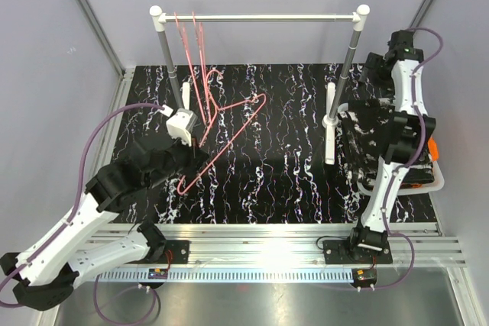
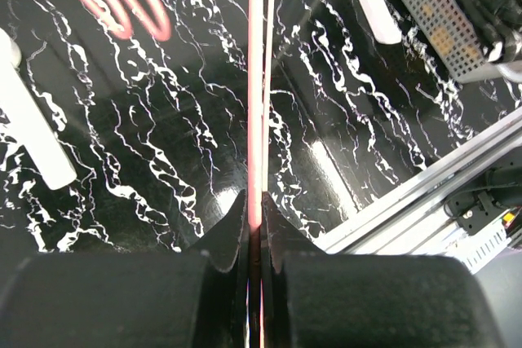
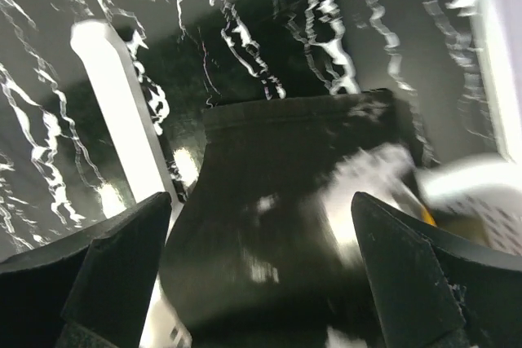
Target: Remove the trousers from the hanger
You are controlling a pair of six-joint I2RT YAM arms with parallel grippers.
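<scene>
Pink wire makes up the hanger (image 1: 233, 131) that the left gripper (image 2: 254, 216) has clamped tight, its fingers (image 2: 232, 230) pressed together on one thin run of the wire. In the top view this hanger is tilted over the left half of the black, white-veined table (image 1: 290, 181), below the rail of the rack (image 1: 260, 17). Whether its lower end touches the tabletop cannot be told. Other pink hangers (image 1: 187, 43) hang from the left end of the rail. The black trousers with white markings (image 1: 365, 137) are well away from the held hanger, on the right side of the table. They are draped over the left edge of a white basket (image 1: 439, 181), just beside the rack's right foot (image 1: 330, 131). The right gripper (image 3: 259, 201) hovers directly over that cloth with its fingers spread as wide as they go and nothing between them. A small orange patch (image 1: 433, 146) shows at the basket's right side beside the right arm, too little of it visible to name.
</scene>
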